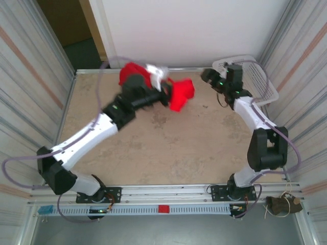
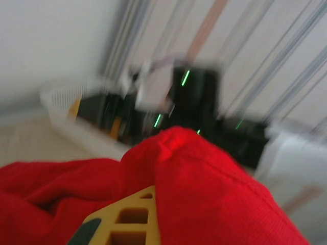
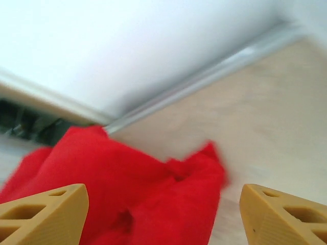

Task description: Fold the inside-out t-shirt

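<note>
Nothing looks folded yet: the inside-out t-shirt (image 1: 181, 95) hangs bunched in the left hand (image 1: 165, 92)'s grip above the counter (image 1: 168, 148), the right hand (image 3: 163, 212) wide and empty.

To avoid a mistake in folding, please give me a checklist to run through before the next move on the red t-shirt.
1. T-shirt spread flat on the table: not ok, bunched around the left pincer.
2. Left pincer's hold: ok, closed on the cloth.
3. Right pincer open: ok, jaws wide apart, nothing held.
4. Right pincer aimed at the shirt: ok, red cloth lies just ahead of it.
5. Left wrist view sharp: not ok, blurred.
</note>
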